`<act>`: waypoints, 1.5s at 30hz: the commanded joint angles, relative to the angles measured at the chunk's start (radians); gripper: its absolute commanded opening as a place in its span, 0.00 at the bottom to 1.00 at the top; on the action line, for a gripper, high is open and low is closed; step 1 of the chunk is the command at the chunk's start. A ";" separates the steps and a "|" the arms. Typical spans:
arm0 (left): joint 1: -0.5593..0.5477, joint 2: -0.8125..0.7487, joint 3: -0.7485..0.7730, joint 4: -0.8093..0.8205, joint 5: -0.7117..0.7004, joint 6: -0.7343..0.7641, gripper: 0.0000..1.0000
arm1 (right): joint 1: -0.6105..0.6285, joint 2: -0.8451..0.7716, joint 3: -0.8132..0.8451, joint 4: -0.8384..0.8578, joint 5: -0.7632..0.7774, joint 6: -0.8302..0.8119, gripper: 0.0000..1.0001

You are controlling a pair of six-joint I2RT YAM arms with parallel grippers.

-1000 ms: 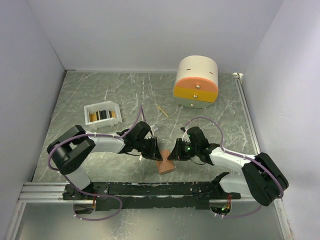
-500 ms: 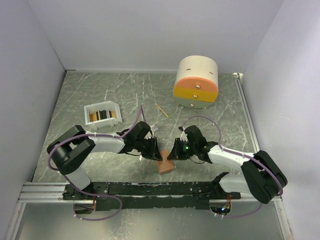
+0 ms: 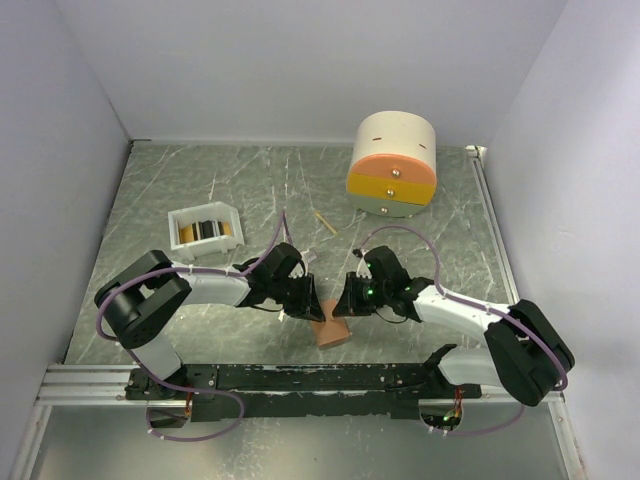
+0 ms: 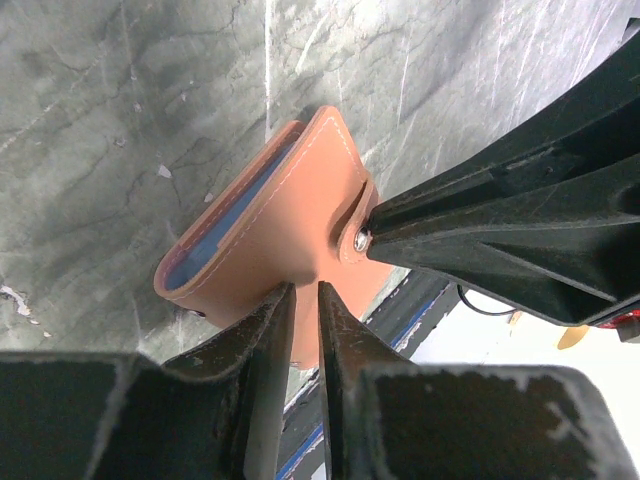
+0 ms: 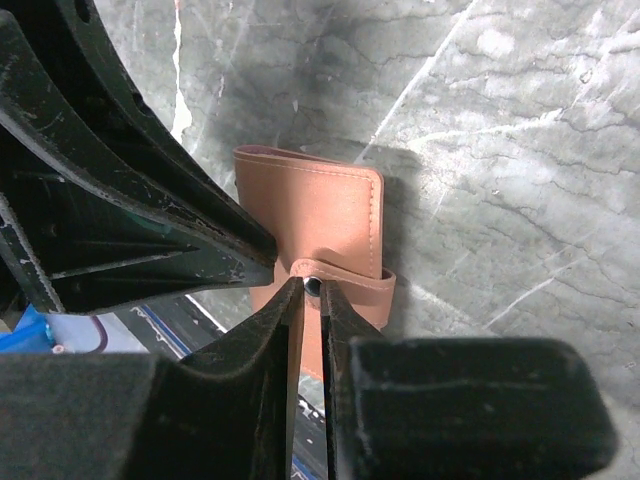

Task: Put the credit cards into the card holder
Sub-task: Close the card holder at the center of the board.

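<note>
Near edge: the black rail carries both arm bases. Just beyond it, between the two arms, is the wallet, at the front of the grey marbled table. I cannot tell whether it rests flat or is raised a little.

Left gripper: fingers nearly pressed together, with only a thin slit between them. The wallet's salmon cover shows through that slit, and the fingertips press on its face.

Right gripper: comes in from the opposite side, with its fingers just as close together. The tips sit on either side of the metal snap at the end of the snap strap, nipping it. The two grippers almost touch over the wallet.

Wallet: folded, with the strap wrapped round its open edge. The cover gapes slightly on one side, and a strip of light blue lining shows inside.

Mid table, left: a white tray, well apart from the wallet. The cards stand in it, dark ones and a gold one.

Mid table, centre: a thin wooden stick lies flat beyond the grippers.

Far right: a round drawer box with a cream top and orange and yellow drawer fronts, each with a small knob.
</note>
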 commanded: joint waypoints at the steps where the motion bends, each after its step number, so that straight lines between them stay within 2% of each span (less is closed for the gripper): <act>1: -0.013 0.034 -0.011 -0.022 -0.052 0.030 0.29 | 0.004 0.009 0.013 -0.015 0.015 -0.015 0.13; 25: -0.013 0.043 -0.008 -0.015 -0.052 0.027 0.29 | 0.043 0.076 0.057 -0.111 -0.020 -0.091 0.12; 45: -0.013 0.048 -0.004 -0.026 -0.063 0.031 0.28 | 0.137 0.091 0.111 -0.229 0.109 -0.100 0.08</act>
